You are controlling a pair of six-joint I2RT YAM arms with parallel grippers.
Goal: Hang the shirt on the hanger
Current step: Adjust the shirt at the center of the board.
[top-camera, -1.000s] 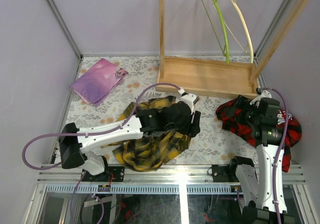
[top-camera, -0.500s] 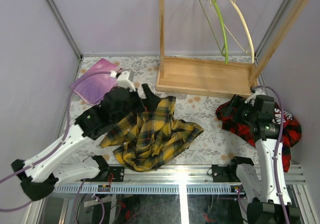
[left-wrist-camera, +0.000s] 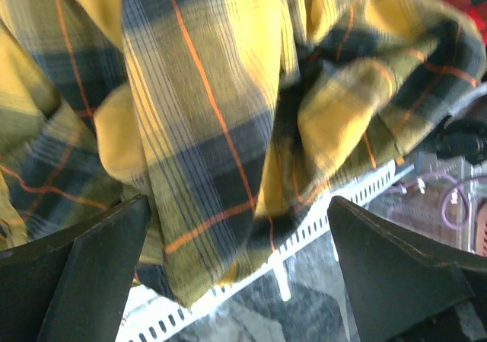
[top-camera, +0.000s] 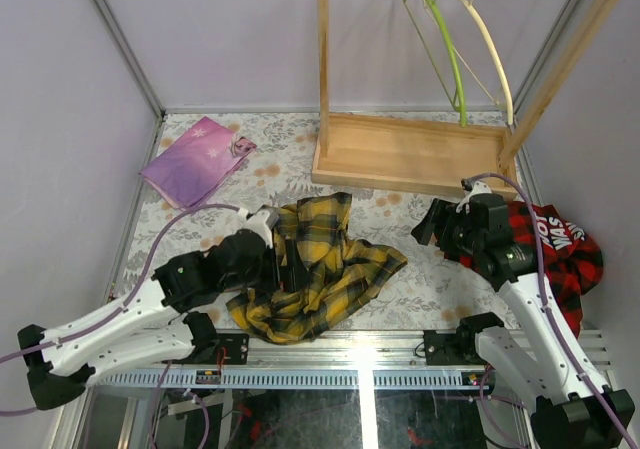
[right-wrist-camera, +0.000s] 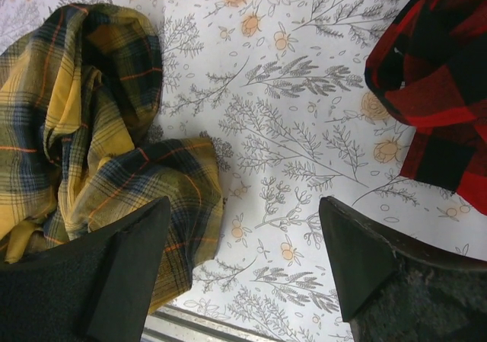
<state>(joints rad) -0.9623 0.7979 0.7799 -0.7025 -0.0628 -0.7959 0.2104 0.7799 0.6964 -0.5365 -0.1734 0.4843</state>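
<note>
Top: the crumpled yellow-and-black plaid shirt (top-camera: 325, 269) is lying on the floral bench (top-camera: 430, 284), with the left end effector (top-camera: 285, 264) over its left part. The thin green hanger (top-camera: 452, 59) is hanging on the wooden rack (top-camera: 410, 154).
Left wrist: soft folds are showing between wide-apart jaws.
Right wrist: the right end effector (right-wrist-camera: 243, 205) is hovering with jaws apart, shirt at its left.

Left gripper (left-wrist-camera: 237, 205) jaws wide, held well above the table; right gripper (right-wrist-camera: 243, 205) jaws apart, pointing down-left.
</note>
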